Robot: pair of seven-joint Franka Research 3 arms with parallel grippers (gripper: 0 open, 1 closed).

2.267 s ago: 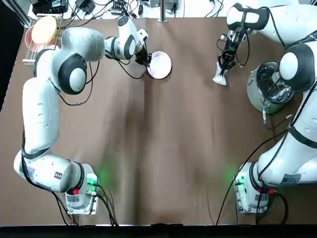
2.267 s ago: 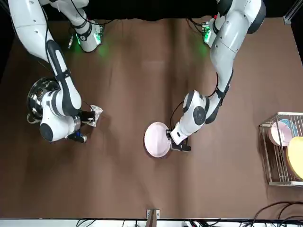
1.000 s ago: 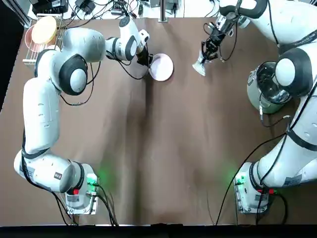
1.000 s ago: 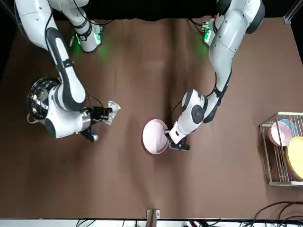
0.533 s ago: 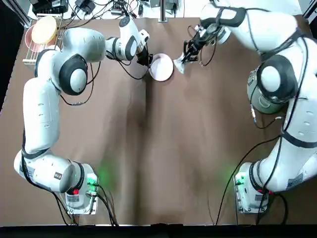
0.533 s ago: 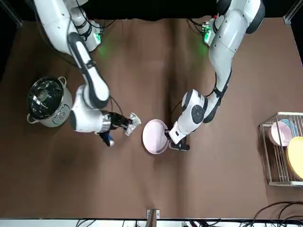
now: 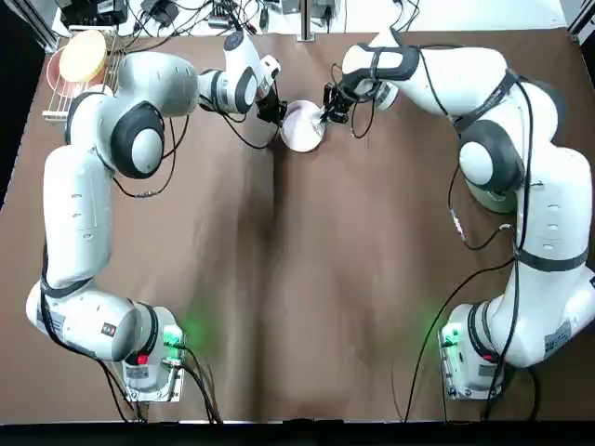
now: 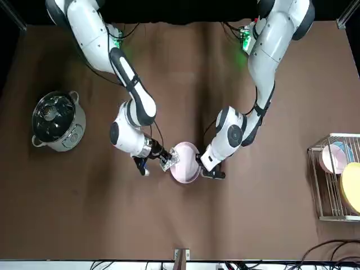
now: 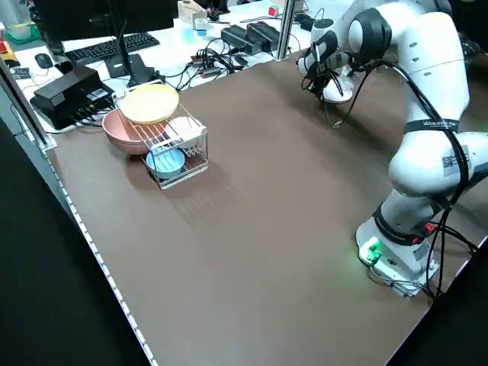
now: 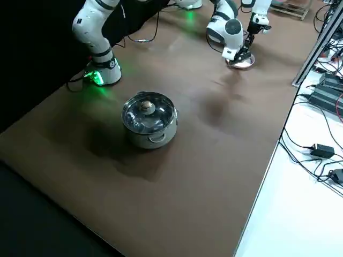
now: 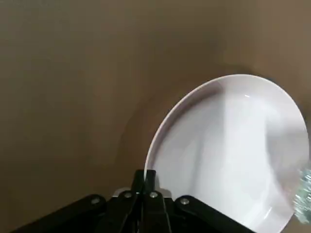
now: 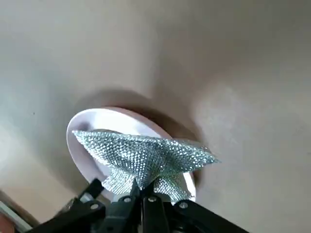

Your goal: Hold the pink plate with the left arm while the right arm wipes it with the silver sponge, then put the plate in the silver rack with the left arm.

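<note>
Both arms were finished in glossy white shells, with dark grey to black bands at the joints. Rounded, bulbous joint housings were seen along each arm. Black cables were looped loosely outside the forearms and run down to the bases. A green light was lit at each base, with a small red mark beside it. Small dark lettering was printed on one link. Fingers point(image 11: 145, 194) were black, thin, with round screw heads at their roots.
</note>
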